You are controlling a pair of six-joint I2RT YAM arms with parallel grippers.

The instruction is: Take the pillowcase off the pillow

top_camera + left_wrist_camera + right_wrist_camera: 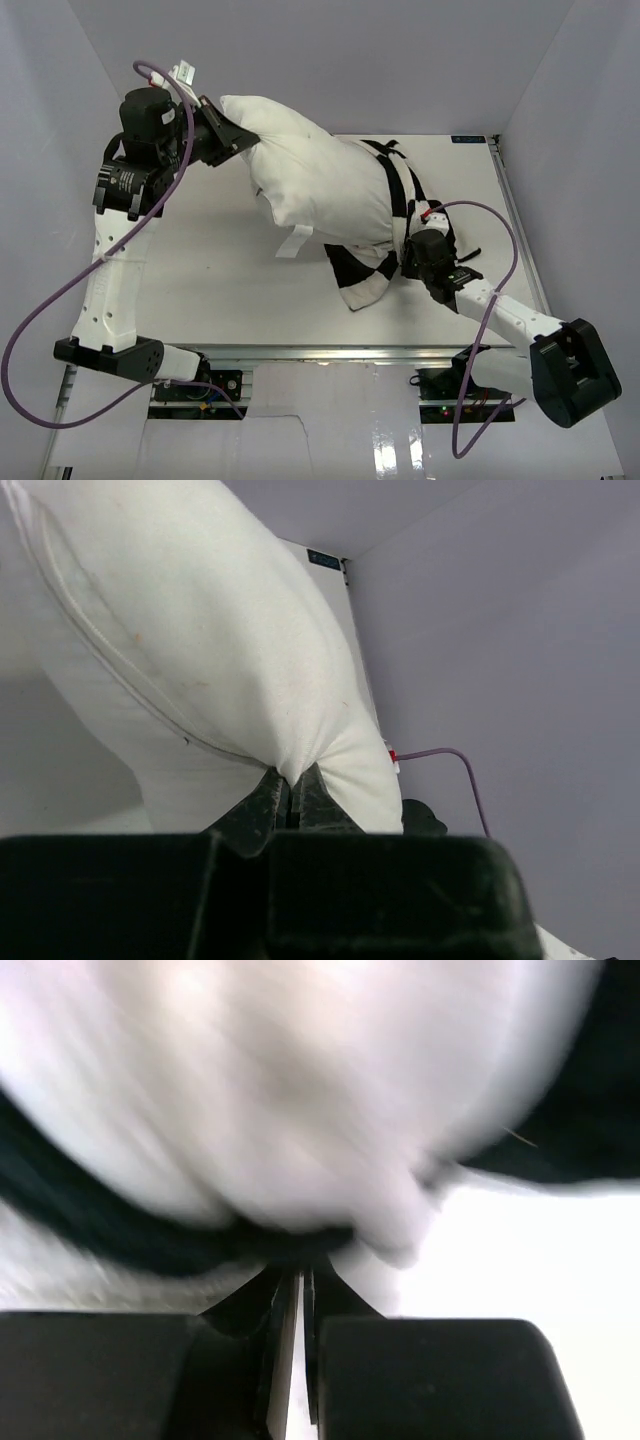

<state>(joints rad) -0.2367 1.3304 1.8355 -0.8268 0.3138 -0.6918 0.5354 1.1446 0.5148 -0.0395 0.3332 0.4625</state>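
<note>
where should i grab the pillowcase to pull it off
Its loose checkered edge, from the near right: the pillowcase is bunched at that end and the left gripper holds the pillow by its far corner, so pulling right should free it.

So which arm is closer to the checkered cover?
Right. The right arm has its jaws shut beside the pillowcase; the left arm clamps the pillow at its bare far corner.

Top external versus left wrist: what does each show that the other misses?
Only top external: the checkered pillowcase bunched over one end of the pillow, where the right gripper is. Only left wrist: the pillow's seam close up, a corner pinched between shut jaws. Both: the white pillow gripped by the left gripper.
</note>
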